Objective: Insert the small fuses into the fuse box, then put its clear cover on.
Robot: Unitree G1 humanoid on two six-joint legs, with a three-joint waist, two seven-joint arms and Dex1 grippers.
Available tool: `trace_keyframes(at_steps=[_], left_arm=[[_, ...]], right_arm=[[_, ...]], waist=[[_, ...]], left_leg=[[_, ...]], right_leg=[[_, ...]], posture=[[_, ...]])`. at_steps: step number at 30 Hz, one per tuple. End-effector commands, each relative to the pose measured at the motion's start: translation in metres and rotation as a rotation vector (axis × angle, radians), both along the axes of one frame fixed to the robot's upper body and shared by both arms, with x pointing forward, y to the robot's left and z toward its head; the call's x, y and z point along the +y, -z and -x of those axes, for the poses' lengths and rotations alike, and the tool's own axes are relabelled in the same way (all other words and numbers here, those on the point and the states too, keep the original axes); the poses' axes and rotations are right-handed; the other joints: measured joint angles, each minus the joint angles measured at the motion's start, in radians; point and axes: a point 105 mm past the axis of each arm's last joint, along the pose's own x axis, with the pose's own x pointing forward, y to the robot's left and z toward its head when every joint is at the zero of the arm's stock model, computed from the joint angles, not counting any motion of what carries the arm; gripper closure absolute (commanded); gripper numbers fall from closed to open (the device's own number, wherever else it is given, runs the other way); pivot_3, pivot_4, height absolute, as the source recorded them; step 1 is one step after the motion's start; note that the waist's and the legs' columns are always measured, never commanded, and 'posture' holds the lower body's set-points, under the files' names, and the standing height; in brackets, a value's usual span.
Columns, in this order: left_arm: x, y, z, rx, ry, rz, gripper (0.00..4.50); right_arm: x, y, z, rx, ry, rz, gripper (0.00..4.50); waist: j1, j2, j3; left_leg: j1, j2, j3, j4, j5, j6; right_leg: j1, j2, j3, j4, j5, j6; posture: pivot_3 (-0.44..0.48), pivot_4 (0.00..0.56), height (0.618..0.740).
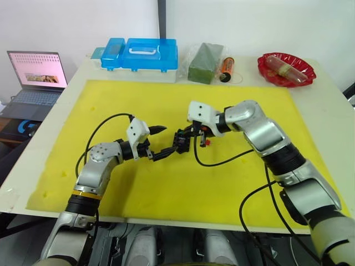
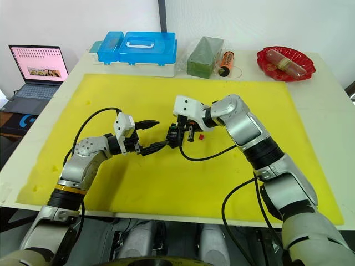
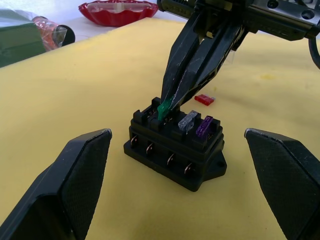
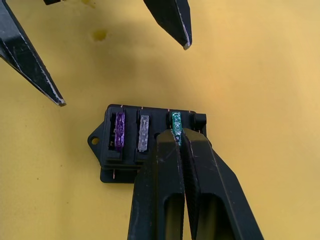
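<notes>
Left wrist view: the fuse box (image 3: pixel 175 157) sits on the yellow mat (image 3: pixel 75 90) between the left gripper's (image 3: pixel 182 187) two spread fingers, touching neither
Fuse box: black block lying flat on the mat near its middle; a purple fuse (image 3: pixel 204 126) and a pale grey fuse (image 3: pixel 187 120) stand in neighbouring slots; a green fuse (image 3: pixel 163 109) is in the next slot along
Right gripper (image 4: pixel 178 134): fingers pressed together on the green fuse, pinching it from above at its slot; whether the fuse is fully seated cannot be told
Left gripper: open wide, pointed at the fuse box from the robot's left, just beside it
Red fuse (image 3: pixel 204 99): lies loose on the mat, just beyond the fuse box, under the right gripper
Back of table: blue plastic case (image 1: pixel 141 54), green block (image 1: pixel 205 62), orange cylinder (image 1: pixel 227 67), red dish (image 1: pixel 286 70)
Off the table, robot's left: open laptop (image 1: pixel 34 77)
</notes>
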Motion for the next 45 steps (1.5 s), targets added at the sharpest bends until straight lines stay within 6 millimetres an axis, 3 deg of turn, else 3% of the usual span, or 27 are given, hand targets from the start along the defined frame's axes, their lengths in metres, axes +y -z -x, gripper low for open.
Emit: trace_keyframes(at_steps=[1, 7, 10, 14, 28, 31, 35, 45], left_arm=[[0.000, -0.009, 0.001, -0.038, 0.008, 0.005, 0.00], [-0.001, -0.009, 0.001, -0.039, 0.010, 0.005, 0.00], [-0.002, -0.010, 0.001, -0.039, 0.013, 0.007, 0.00], [-0.003, -0.009, 0.002, -0.039, 0.015, 0.007, 0.00], [-0.003, -0.010, 0.002, -0.042, 0.017, 0.011, 0.00], [-0.004, -0.009, 0.002, -0.042, 0.018, 0.011, 0.00], [-0.004, -0.009, 0.002, -0.041, 0.021, 0.013, 0.00], [-0.006, -0.011, 0.003, -0.046, 0.030, 0.009, 0.00]], right_arm=[[0.002, -0.007, 0.001, -0.015, -0.013, -0.017, 4.46], [0.001, -0.003, 0.000, -0.005, -0.007, -0.012, 4.46], [0.000, -0.004, -0.001, -0.015, -0.004, -0.009, 3.80], [0.000, -0.008, -0.004, -0.035, 0.006, -0.019, 2.51], [0.001, -0.036, 0.001, -0.042, 0.011, -0.122, 2.51], [-0.001, -0.034, 0.000, -0.035, 0.022, -0.133, 3.09], [-0.002, -0.028, 0.001, -0.029, 0.031, -0.130, 4.49], [-0.004, -0.012, 0.002, 0.000, 0.057, -0.126, 4.49]], waist=[[0.000, 0.000, 0.000], [0.000, 0.000, 0.000], [0.000, 0.000, 0.000], [0.000, 0.000, 0.000], [0.000, 0.000, 0.000], [0.000, 0.000, 0.000], [0.000, 0.000, 0.000], [0.000, 0.000, 0.000]], left_leg=[[0.000, 0.000, 0.000, 0.000, 0.000, 0.000], [0.000, 0.000, 0.000, 0.000, 0.000, 0.000], [0.000, 0.000, 0.000, 0.000, 0.000, 0.000], [0.000, 0.000, 0.000, 0.000, 0.000, 0.000], [0.000, 0.000, 0.000, 0.000, 0.000, 0.000], [0.000, 0.000, 0.000, 0.000, 0.000, 0.000], [0.000, 0.000, 0.000, 0.000, 0.000, 0.000], [0.000, 0.000, 0.000, 0.000, 0.000, 0.000]], right_leg=[[0.000, 0.000, 0.000, 0.000, 0.000, 0.000], [0.000, 0.000, 0.000, 0.000, 0.000, 0.000], [0.000, 0.000, 0.000, 0.000, 0.000, 0.000], [0.000, 0.000, 0.000, 0.000, 0.000, 0.000], [0.000, 0.000, 0.000, 0.000, 0.000, 0.000], [0.000, 0.000, 0.000, 0.000, 0.000, 0.000], [0.000, 0.000, 0.000, 0.000, 0.000, 0.000], [0.000, 0.000, 0.000, 0.000, 0.000, 0.000]], posture=[[0.000, 0.150, 0.740], [0.000, 0.150, 0.740], [0.000, 0.150, 0.740], [0.000, 0.150, 0.740], [0.000, 0.150, 0.740], [0.000, 0.150, 0.740], [0.000, 0.150, 0.740], [0.000, 0.150, 0.740]])
